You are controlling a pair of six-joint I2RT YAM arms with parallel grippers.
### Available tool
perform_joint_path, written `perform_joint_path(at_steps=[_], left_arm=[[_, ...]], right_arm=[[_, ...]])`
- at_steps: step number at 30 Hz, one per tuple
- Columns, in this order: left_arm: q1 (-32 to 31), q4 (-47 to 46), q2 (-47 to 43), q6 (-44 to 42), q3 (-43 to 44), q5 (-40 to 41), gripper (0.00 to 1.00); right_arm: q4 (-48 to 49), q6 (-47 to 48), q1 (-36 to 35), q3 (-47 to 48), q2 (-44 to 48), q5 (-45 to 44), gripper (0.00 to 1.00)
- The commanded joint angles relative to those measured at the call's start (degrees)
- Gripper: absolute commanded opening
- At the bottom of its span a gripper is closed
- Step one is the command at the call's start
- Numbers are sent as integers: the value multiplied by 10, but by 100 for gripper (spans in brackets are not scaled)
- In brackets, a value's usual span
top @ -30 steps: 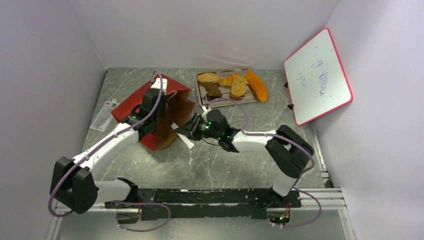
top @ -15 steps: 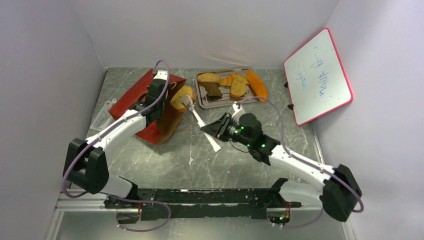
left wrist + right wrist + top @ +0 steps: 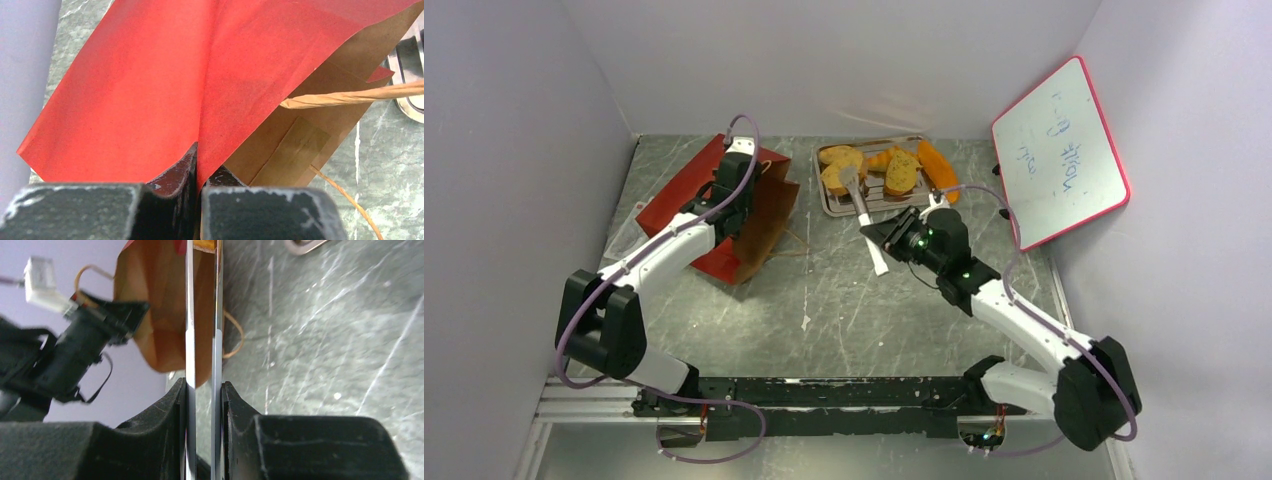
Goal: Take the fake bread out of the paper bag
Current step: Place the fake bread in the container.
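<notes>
Paper bag (image 3: pixel 764 222) at the table's left: red outside, brown kraft inside, tilted on its side, open mouth turned toward the right and the near edge. Upper red wall pinched between the closed fingers of the left gripper (image 3: pixel 197 157) and raised off the lower wall. Thin cord handle (image 3: pixel 796 240) looped on the table just by the mouth.

Fake bread well apart from the bag, all on or over the metal tray (image 3: pixel 826 208) at the back:
- golden-brown roll (image 3: pixel 834 154) in the back left corner
- larger golden piece (image 3: pixel 840 177) just in front of it, held in the tip of the tongs (image 3: pixel 871 235) clamped in the right gripper (image 3: pixel 204 390)
- small orange piece (image 3: pixel 879 159) and tan toast slice (image 3: pixel 902 172) in the middle
- orange crescent (image 3: pixel 940 172) on the right rim
</notes>
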State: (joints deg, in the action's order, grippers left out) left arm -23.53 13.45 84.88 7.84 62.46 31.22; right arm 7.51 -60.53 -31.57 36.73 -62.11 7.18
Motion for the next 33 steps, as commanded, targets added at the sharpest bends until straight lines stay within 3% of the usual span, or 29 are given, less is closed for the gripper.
perform_joint_path(at_steps=[1, 15, 25, 33], left_arm=[[5, 15, -24, -6, 13, -15, 7], [5, 16, -64, -3, -4, -38, 7], [5, 20, -86, -3, -6, -51, 7], [5, 19, -91, -1, -7, -51, 7]], right_arm=[[77, 6, 52, 30, -53, 19, 9], [191, -8, 130, 127, -259, 40, 11], [207, -19, 154, 137, -338, 40, 24], [222, -35, 165, 114, -352, 55, 37]])
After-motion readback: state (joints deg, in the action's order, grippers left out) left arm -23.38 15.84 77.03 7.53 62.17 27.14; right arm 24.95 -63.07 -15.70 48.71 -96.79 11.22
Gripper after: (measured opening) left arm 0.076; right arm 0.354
